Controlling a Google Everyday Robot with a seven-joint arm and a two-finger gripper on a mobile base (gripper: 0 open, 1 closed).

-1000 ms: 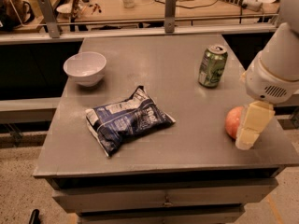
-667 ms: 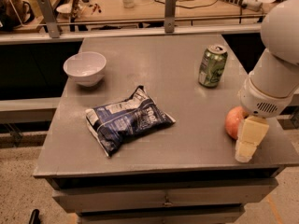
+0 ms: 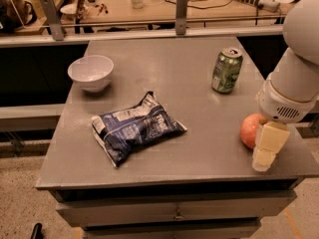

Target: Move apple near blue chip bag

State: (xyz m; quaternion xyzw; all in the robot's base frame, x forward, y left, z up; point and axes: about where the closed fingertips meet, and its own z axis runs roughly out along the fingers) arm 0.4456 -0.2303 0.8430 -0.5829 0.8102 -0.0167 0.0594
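Camera view shows the gripper (image 3: pixel 263 156) low at the front right corner of the surface (image 3: pixel 194 153), its cream-coloured end hanging just in front of and to the right of the apple (image 3: pixel 250 129). The apple sits on the surface near the right edge, partly covered by the gripper, and looks not yet lifted. The jaws are not closed on the apple, but whether they are apart or together, I cannot tell; only one cream block shows, and any contact is hidden behind it.

Left of centre lies the blue chip bag (image 3: pixel 135 128), well apart from the apple with bare surface between them. By my judgement the task is at its start: the grasp is at most being made, and the carry toward the bag and the set-down are left.

Farther back stand a green can (image 3: pixel 227 69) and a white bowl (image 3: pixel 90 72). The arm (image 3: pixel 294 83) is cut off at the right edge.
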